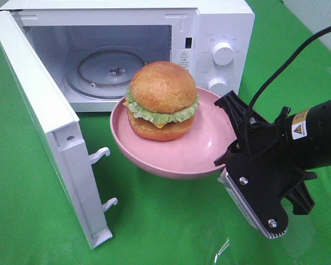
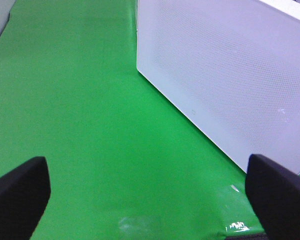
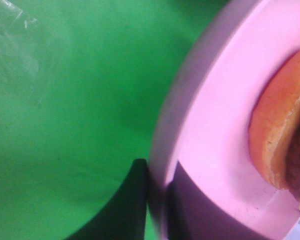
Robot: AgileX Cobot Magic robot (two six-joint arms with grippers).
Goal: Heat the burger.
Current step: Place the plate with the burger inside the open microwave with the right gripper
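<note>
The burger (image 1: 163, 102) is sitting in the middle of a pink plate (image 1: 201, 157). The right gripper (image 1: 227, 159) is holding that plate by its edge. Its jaws are pinching the rim, one finger on the inside of the plate and one on the outside, as the right wrist view is showing up close. The plate is being held up in front of the microwave (image 1: 209, 22), just outside its mouth. The microwave door (image 1: 44, 127) is standing wide open on the left side. Inside, a round glass tray (image 1: 111, 70) is lying flat with nothing on it. Two white knobs (image 1: 223, 53) are showing on the front of the microwave, behind the plate. A green cloth (image 1: 171, 226) is covering the table under everything. The left gripper (image 2: 149, 195) is hanging over the green cloth beside the white door, with its jaws spread wide apart and holding nothing.
</note>
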